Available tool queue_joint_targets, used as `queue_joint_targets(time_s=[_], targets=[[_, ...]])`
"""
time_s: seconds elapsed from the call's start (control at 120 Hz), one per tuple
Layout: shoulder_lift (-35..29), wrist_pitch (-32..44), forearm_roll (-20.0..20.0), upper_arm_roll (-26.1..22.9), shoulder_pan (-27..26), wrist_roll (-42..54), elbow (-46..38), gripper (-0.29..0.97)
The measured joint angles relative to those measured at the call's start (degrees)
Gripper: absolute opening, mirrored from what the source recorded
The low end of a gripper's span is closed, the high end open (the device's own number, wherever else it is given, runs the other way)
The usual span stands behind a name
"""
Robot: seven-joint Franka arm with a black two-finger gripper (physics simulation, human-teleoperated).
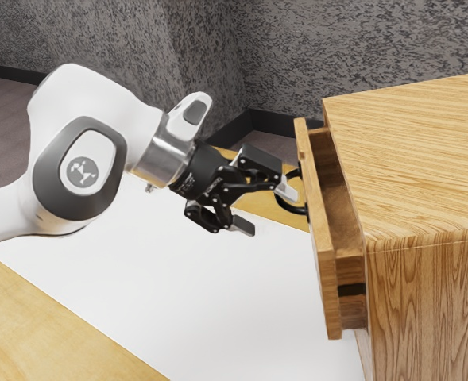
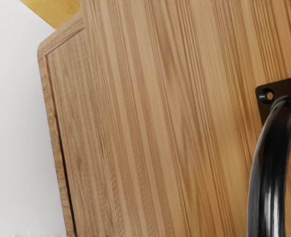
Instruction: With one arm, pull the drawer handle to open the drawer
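A wooden cabinet [image 1: 424, 182] stands at the exterior view's right. Its drawer [image 1: 323, 238] stands pulled out a short way, with a strip of its side wall [image 1: 350, 238] showing. A black curved handle [image 1: 295, 208] sits on the drawer front. My black gripper [image 1: 265, 208] is just off the exterior view's left of that front, open, its fingers spread wide. The upper fingertip [image 1: 288, 189] lies close by the handle, the lower one [image 1: 244, 228] farther back. In the wrist view the drawer front [image 2: 150, 133] is very near, with the handle [image 2: 271, 182] and its mounting plate [image 2: 279, 94] off to one side.
The white tabletop [image 1: 178, 294] spreads under the arm. A wooden surface [image 1: 35, 333] lies at the exterior view's lower left. Dark speckled walls [image 1: 297, 48] stand behind.
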Motion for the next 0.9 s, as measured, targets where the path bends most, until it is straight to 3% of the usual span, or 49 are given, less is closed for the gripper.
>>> queue_joint_targets(time_s=[0.4, 0.9], targets=[[-9.17, -0.39, 0.85, -7.62, 10.45, -0.99, -8.51, 0.68], [-18.53, -1.93, 1.42, -9.44, 16.2, -1.74, -15.2, 0.68]])
